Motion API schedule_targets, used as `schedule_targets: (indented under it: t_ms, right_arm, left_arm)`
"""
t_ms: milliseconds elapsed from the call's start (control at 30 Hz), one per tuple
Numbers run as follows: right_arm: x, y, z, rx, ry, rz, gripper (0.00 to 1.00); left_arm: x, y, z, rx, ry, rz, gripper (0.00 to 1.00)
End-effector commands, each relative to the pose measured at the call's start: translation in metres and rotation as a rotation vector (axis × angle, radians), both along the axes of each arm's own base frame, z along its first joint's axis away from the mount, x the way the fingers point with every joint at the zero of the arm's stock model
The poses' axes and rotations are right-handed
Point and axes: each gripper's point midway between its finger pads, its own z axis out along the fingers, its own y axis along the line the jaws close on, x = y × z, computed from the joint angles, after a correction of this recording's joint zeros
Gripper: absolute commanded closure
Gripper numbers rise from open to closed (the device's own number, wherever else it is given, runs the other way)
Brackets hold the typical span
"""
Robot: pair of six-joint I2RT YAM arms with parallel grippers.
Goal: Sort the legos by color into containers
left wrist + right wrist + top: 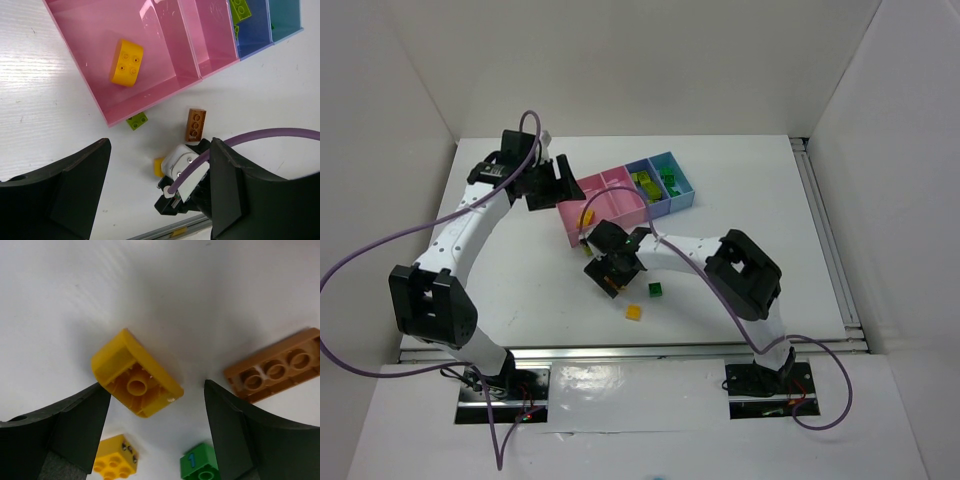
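Note:
The containers are a joined row: a large pink bin (612, 207), a second pink bin (618, 180), a blue bin (644, 182) and a light blue bin (673, 176). An orange-yellow brick (127, 62) lies in the large pink bin. My left gripper (160, 200) hovers open and empty beside that bin. My right gripper (155, 425) is open low over the table, an upturned yellow brick (137, 375) lying between its fingertips. A brown brick (275, 365) lies just to its right. A small yellow brick (115, 457) and a green brick (202, 462) sit near the fingers.
A lime brick (137, 120) rests on the table against the large pink bin's outer wall. Lime and green bricks (655, 180) lie in the blue bins. White walls enclose the table, with a metal rail (830, 240) along its right edge.

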Motion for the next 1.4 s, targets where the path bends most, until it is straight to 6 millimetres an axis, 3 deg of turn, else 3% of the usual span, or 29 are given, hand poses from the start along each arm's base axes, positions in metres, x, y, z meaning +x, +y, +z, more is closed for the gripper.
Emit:
schedule_targets:
  t_ms: [0, 200, 267, 367, 467, 567, 700, 733, 767, 867, 900, 967, 1000, 1033, 1067, 1100, 1167, 1233, 1267, 1300, 1333, 1367]
  right_arm:
    - [0.018, -0.006, -0.005, -0.076, -0.080, -0.025, 0.19]
    - [0.014, 0.007, -0.007, -0.033, -0.071, -0.001, 0.23]
    - [0.015, 0.010, -0.006, -0.024, -0.077, -0.001, 0.32]
    - [0.013, 0.010, 0.002, -0.022, -0.093, 0.002, 0.61]
    - [0.017, 0.013, 0.029, 0.012, -0.149, -0.016, 0.73]
    - [0.036, 0.018, 0.075, 0.083, -0.262, -0.082, 0.73]
    - [0.076, 0.023, 0.131, 0.201, -0.350, -0.202, 0.73]
    - [0.083, 0.024, 0.129, 0.194, -0.348, -0.211, 0.73]
    - [0.090, 0.035, 0.146, 0.239, -0.366, -0.225, 0.73]
    - [0.121, 0.039, 0.145, 0.252, -0.378, -0.274, 0.72]
    - [0.140, 0.043, 0.166, 0.285, -0.413, -0.302, 0.72]
    - [0.170, 0.057, 0.172, 0.315, -0.439, -0.327, 0.71]
    - [0.184, 0.053, 0.169, 0.309, -0.442, -0.349, 0.71]
    - [0.194, 0.055, 0.168, 0.316, -0.440, -0.355, 0.68]
    - [0.207, 0.060, 0.145, 0.307, -0.418, -0.366, 0.57]
    - [0.223, 0.059, 0.166, 0.338, -0.446, -0.388, 0.32]
    - [0.235, 0.060, 0.159, 0.337, -0.438, -0.410, 0.20]
    - [0.234, 0.060, 0.169, 0.363, -0.448, -0.420, 0.18]
    - [0.229, 0.055, 0.194, 0.399, -0.473, -0.421, 0.18]
    - [0.219, 0.046, 0.168, 0.354, -0.434, -0.427, 0.18]
    - [0.216, 0.044, 0.175, 0.378, -0.450, -0.428, 0.20]
    - [0.208, 0.033, 0.201, 0.406, -0.478, -0.436, 0.23]
  left_arm:
    - [0.000, -0.001, 0.003, -0.011, -0.014, -0.015, 0.18]
    - [0.001, 0.003, 0.003, -0.011, -0.014, -0.006, 0.19]
    - [0.001, 0.003, 0.003, -0.005, -0.017, -0.012, 0.19]
    - [0.001, 0.007, 0.006, -0.006, -0.026, -0.003, 0.19]
    - [0.001, 0.013, 0.011, -0.024, -0.033, 0.006, 0.19]
    - [0.002, 0.025, 0.017, -0.047, -0.046, 0.019, 0.19]
    - [0.006, 0.057, 0.028, -0.044, -0.073, 0.121, 0.19]
    - [0.006, 0.064, 0.024, -0.041, -0.061, 0.153, 0.19]
    - [0.002, 0.073, 0.021, -0.024, -0.046, 0.202, 0.18]
    - [-0.005, 0.090, 0.015, -0.031, -0.015, 0.312, 0.18]
    - [-0.008, 0.094, 0.017, -0.046, -0.017, 0.341, 0.18]
    - [-0.014, 0.098, 0.012, -0.051, -0.003, 0.359, 0.18]
    - [-0.014, 0.098, 0.012, -0.051, -0.003, 0.359, 0.18]
    - [-0.015, 0.098, 0.008, -0.050, 0.007, 0.359, 0.18]
    - [-0.016, 0.101, 0.011, -0.044, -0.005, 0.360, 0.18]
    - [-0.016, 0.102, 0.011, -0.038, -0.007, 0.354, 0.18]
    - [-0.018, 0.102, 0.010, -0.029, -0.001, 0.345, 0.18]
    - [-0.021, 0.108, 0.009, -0.015, -0.005, 0.356, 0.18]
    - [-0.022, 0.108, 0.012, -0.016, -0.014, 0.356, 0.18]
    - [-0.023, 0.108, 0.009, -0.015, -0.005, 0.356, 0.18]
    - [-0.024, 0.108, 0.012, -0.016, -0.014, 0.356, 0.18]
    - [-0.026, 0.107, 0.007, -0.015, -0.002, 0.356, 0.18]
